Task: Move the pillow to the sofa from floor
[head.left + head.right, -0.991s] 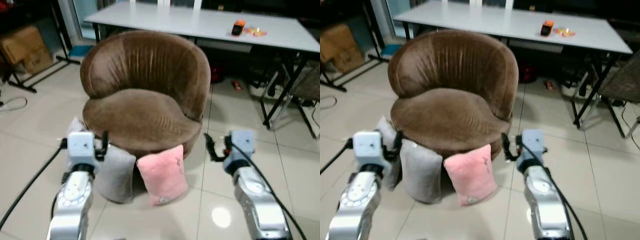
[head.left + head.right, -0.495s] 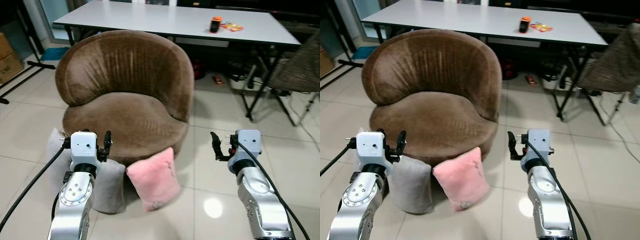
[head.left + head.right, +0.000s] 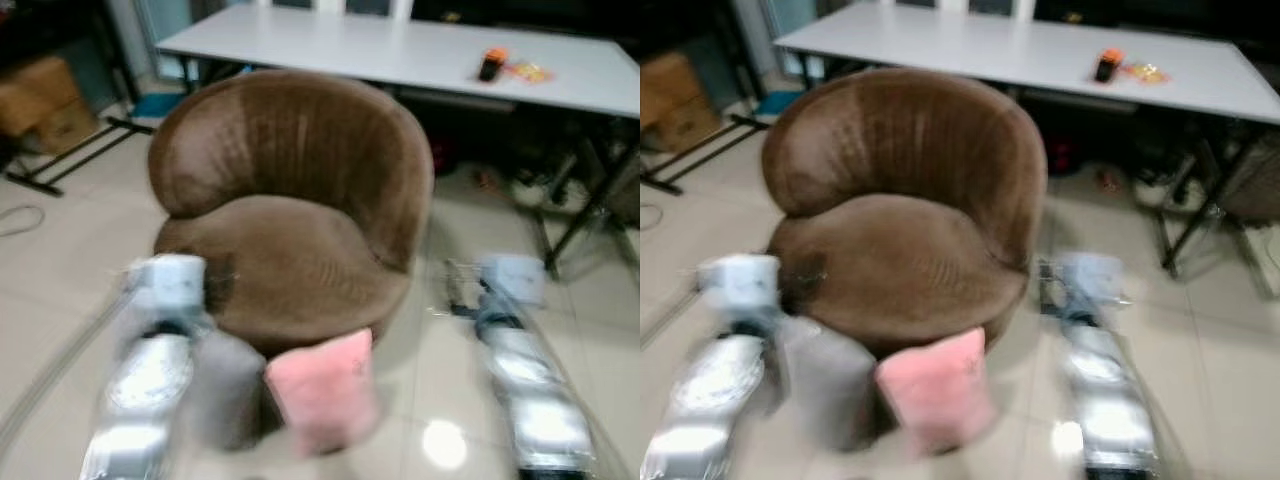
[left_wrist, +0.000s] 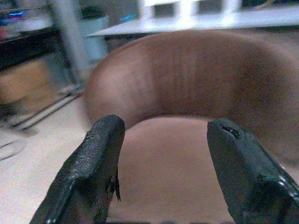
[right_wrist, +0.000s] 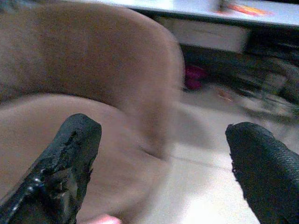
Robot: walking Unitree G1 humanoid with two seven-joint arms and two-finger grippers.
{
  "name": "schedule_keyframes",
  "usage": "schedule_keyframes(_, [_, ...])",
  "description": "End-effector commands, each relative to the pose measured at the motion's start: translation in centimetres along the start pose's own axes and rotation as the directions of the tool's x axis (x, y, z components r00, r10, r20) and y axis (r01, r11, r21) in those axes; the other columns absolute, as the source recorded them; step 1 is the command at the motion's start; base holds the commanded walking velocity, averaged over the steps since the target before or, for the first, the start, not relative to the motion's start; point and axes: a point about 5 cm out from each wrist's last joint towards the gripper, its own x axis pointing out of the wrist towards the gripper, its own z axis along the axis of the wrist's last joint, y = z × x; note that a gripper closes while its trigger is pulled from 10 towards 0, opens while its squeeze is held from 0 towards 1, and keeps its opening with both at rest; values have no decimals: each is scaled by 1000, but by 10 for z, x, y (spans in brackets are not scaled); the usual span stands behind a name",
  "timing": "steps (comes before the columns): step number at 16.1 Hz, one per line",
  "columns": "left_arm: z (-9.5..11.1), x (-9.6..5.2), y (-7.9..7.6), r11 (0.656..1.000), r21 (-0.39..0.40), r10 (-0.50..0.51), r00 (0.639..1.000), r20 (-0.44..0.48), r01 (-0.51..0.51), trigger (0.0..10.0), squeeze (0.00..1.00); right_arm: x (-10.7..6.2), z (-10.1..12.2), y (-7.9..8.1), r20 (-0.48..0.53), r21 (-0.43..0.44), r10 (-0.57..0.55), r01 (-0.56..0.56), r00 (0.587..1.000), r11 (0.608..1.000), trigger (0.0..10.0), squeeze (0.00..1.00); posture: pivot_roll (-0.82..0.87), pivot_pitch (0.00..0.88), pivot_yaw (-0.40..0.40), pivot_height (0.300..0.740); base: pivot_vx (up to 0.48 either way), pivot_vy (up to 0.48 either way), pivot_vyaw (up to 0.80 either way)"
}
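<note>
1. A big round brown chair (image 3: 290, 220) stood on the pale tiled floor (image 3: 60, 250), right in front of the robot.
2. A pink pillow (image 3: 320, 390) was on the floor, leaning against the front of the chair, a bit to the robot's right of the middle.
3. A grey pillow (image 3: 228, 395) stood just beside the pink one, on its left, also against the chair.
4. Both pillows were down on the floor and not on the seat.
5. The left gripper (image 4: 161, 168) was held up in front of the chair's left side, above the grey pillow. Its two black fingers (image 4: 88, 172) were spread wide with nothing between them. Past them you could see the brown seat and the chair's back.
6. The right gripper (image 5: 161, 172) was held up beside the chair's right edge, over the floor. Its fingers (image 5: 60, 168) were spread wide too, and they held nothing.
7. Both silver arms looked smeared in the head views, so small parts were hard to make out.
8. Behind the chair stood a long white table (image 3: 400, 50). A small orange thing (image 3: 489, 64) lay on it, near the far right end.
9. A brown cardboard box (image 3: 40, 100) sat on the floor far off to the left.
</note>
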Motion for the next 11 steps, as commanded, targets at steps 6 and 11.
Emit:
schedule_keyframes(6, [8, 3, -13, 999, -20, -34, 999, 27, 35, 10000, 0, 0, -1, -12, 12, -75, 52, -51, 999, 996, 10000, 0, -81, 0, -3, 740, 382, 0, 0])
schedule_keyframes(11, [8, 2, -11, 1000, -12, -16, 999, 29, 16, 10000, 0, 3, -1, -9, 18, -25, 50, -50, 999, 998, 10000, 0, -67, 0, -16, 740, 351, 0, 480])
